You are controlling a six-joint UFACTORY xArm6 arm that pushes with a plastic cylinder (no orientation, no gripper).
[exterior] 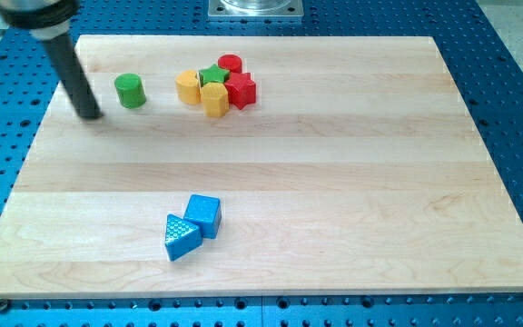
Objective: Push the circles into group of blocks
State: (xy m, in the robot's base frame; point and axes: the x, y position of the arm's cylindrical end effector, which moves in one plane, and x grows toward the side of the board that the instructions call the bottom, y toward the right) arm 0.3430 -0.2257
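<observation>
A green circle block (130, 91) stands alone at the view's upper left. My tip (90, 115) rests on the board just left of it and slightly lower, with a small gap between them. To the right of the green circle is a tight cluster: a yellow block (187, 87), a green star (211, 74), a red circle (231, 64), a red star (241, 90) and a second yellow block (214, 99). The gap between the green circle and the cluster is about one block wide.
A blue cube (203, 214) and a blue triangle (181, 237) touch each other near the view's bottom centre-left. The wooden board (352, 182) lies on a blue perforated table. A metal base plate (255, 8) sits at the view's top.
</observation>
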